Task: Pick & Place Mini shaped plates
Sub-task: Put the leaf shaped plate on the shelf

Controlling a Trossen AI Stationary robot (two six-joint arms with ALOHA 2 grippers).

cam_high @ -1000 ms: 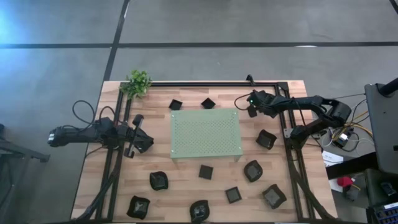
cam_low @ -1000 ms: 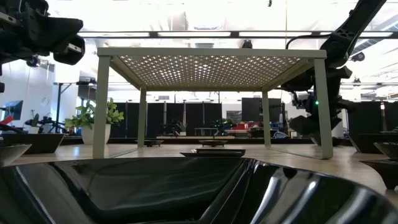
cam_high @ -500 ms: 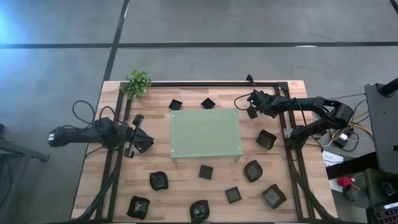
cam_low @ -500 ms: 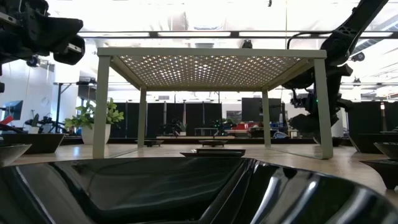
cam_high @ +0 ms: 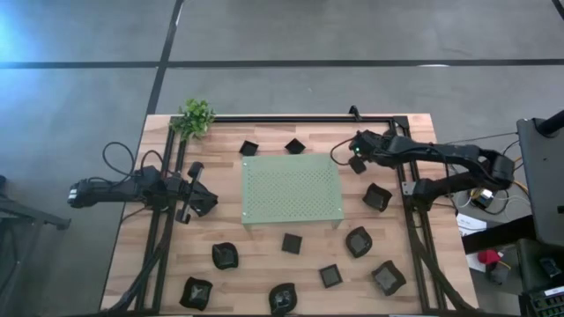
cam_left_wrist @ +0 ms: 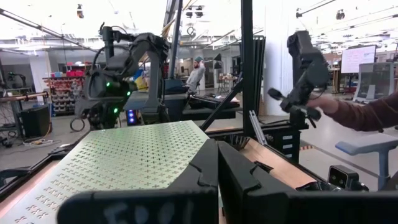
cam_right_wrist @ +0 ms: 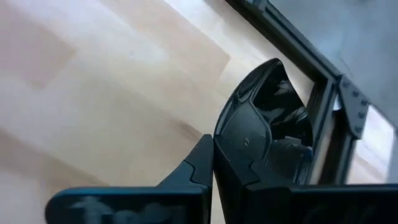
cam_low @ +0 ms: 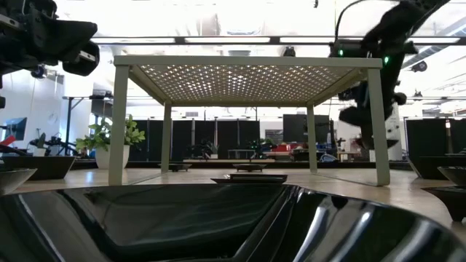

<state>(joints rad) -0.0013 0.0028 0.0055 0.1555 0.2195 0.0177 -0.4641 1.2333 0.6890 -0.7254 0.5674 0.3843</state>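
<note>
The right gripper [cam_high: 356, 158] hangs above the counter [cam_high: 397, 220] by the green mat's [cam_high: 292, 188] far right corner, its fingers [cam_right_wrist: 239, 146] clamped on a glossy black plate [cam_right_wrist: 283, 115]. The left gripper [cam_high: 201, 201], fingers pressed together and empty, waits left of the mat.

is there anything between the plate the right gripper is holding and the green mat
Nothing visible. The right gripper is shut on a mini plate, lifted beside the right far corner of the green mat. The mat's top is bare, and no plate lies in the gap between them.
</note>
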